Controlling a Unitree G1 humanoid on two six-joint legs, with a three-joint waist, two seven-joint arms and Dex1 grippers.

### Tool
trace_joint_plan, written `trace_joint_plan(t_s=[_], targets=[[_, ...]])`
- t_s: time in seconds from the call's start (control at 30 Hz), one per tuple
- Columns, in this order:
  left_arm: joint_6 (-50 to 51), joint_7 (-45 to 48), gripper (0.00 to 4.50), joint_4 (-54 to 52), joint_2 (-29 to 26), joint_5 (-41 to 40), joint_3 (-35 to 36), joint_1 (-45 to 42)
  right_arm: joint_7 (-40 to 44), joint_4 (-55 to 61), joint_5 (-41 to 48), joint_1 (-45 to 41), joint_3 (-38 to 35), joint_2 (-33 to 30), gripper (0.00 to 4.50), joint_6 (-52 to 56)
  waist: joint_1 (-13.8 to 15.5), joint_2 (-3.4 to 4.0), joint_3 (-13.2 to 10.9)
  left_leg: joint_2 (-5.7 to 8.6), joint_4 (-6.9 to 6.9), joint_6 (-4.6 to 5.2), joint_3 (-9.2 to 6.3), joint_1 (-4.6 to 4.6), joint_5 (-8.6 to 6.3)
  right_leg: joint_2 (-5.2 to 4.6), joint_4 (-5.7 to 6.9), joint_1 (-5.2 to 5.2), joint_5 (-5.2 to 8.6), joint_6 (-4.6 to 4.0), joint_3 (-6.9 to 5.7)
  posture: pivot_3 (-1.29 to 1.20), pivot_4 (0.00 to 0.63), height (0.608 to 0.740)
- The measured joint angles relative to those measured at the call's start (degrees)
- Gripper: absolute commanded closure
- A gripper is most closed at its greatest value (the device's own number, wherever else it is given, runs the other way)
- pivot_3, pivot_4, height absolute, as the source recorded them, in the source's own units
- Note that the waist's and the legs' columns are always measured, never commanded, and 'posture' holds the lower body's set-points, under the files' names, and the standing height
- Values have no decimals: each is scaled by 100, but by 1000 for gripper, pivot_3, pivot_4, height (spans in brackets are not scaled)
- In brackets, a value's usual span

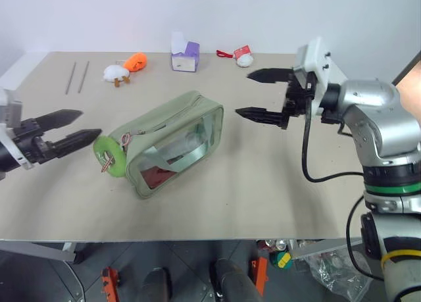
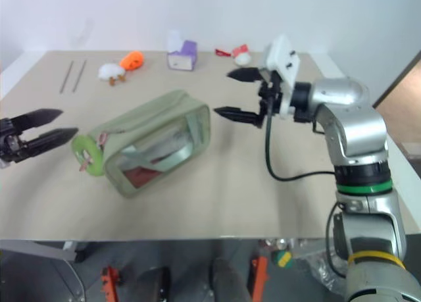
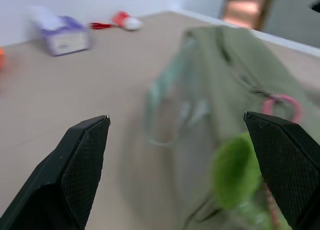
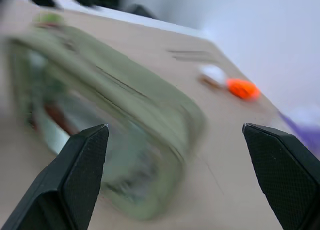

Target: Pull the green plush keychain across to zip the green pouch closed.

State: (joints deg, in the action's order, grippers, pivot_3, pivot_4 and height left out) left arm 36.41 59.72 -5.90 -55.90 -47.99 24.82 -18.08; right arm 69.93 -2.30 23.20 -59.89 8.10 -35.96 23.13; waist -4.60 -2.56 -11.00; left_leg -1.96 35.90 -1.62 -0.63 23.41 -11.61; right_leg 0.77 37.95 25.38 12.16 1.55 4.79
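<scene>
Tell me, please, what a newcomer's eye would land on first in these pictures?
The large sage-green fabric pouch with a clear front panel lies mid-table, with a bright lime-green fuzzy ring keychain at its near-left end. Two open black-fingered grippers flank it without touching: the left gripper close to the keychain, the right gripper raised off the pouch's far-right end.

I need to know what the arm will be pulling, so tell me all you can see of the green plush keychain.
The keychain is a small, bright lime-green fuzzy ring, like a donut, with a small reddish tag at its centre. It stands on edge at the end of the pouch nearest the left gripper, against the pouch's end, and a pink loop lies beside it. The left gripper's open fingers point at it, apart from it; nothing grips it.
</scene>
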Motion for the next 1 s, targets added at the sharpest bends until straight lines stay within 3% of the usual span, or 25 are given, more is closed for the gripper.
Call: trace_joint_plan(t_s=[0.23, 0.53, 0.8, 0.9, 1.0], targets=[[234, 85, 47, -391, 126, -255, -275, -298, 626, -903, -524, -403, 733, 642, 92, -865, 24, -1, 0, 7, 3, -4, -15, 14, -3, -9, 1, 1, 10, -2, -12, 0, 150, 740], [478, -122, 47, -689, 342, -547, -212, -252, 911, -2140, -1085, -862, 859, 1287, 92, -1914, 22, 0, 0, 7, 11, -8, -44, 11, -1, -6, 15, -4, 10, -10, -36, 0, 150, 740], [526, -329, 47, -831, 448, -798, 8, -52, 971, -2892, -1653, -892, 1019, 1467, 92, -2683, 25, 1, 0, 8, 17, -12, -51, 13, 1, -9, 18, -8, 10, -12, -43, 0, 150, 740], [525, -372, 0, -875, 490, -829, 16, -7, 965, -3072, -1745, -930, 1019, 1535, 824, -2816, 23, 1, 0, 8, 17, -12, -52, 11, 1, -7, 19, -8, 9, -14, -43, 0, 150, 740], [518, -425, 0, -905, 513, -830, 16, 14, 961, -3213, -1833, -960, 1019, 1572, 1874, -2976, 22, 1, 0, 6, 17, -12, -57, 12, 1, -7, 20, -8, 9, -16, -49, 0, 150, 740]])
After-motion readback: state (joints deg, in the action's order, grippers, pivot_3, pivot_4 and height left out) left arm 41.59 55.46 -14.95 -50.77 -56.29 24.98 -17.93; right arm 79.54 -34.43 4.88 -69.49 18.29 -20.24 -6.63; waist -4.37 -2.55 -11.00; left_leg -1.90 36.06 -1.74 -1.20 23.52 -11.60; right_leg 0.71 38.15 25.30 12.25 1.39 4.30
